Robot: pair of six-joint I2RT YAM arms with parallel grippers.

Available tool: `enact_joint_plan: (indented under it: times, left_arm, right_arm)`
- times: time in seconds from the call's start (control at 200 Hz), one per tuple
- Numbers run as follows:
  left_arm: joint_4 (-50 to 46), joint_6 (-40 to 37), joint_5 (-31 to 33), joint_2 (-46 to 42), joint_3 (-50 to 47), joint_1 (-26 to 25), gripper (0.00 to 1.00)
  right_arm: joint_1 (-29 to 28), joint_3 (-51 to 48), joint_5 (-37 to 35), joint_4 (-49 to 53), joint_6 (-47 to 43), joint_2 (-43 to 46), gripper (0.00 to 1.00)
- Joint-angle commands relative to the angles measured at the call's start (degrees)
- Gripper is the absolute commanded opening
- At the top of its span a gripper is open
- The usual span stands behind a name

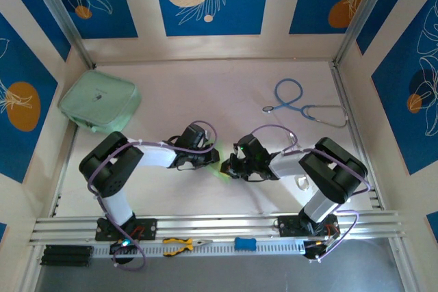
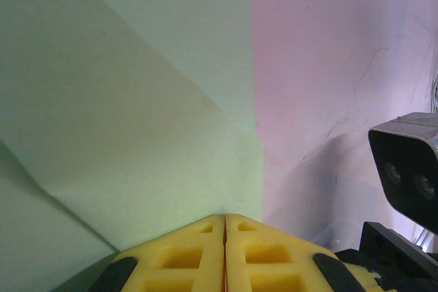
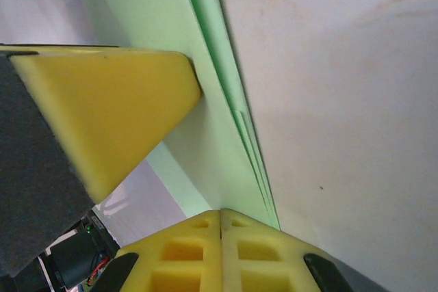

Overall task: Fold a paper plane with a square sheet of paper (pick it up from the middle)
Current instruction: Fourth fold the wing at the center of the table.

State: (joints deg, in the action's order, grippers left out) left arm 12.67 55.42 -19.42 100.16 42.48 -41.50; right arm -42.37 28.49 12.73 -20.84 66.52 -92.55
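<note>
Currently left tool (image 2: 225,218) and right tool (image 3: 220,213) both pinched shut, empty, against the square sheet of paper (image 2: 137,135); best press crease slowly, evenly.

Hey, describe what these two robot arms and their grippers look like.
The left arm and right arm have black joint housings, white links and purple cables. The left gripper and right gripper have yellow fingers with square recesses.

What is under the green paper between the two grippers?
Pale tabletop shows right beside the folded green paper, which lies on it. Anything beneath the sheet itself is covered.
</note>
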Motion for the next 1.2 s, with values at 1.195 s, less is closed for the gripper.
enact_joint_plan:
  times: [1.195]
  left_arm:
    - [-3.6, -3.6, -2.9, 0.1, -1.3, 1.6, 0.03]
  right_arm:
    - [1.3, -5.0, 0.5, 2.0, 2.0, -2.6, 0.00]
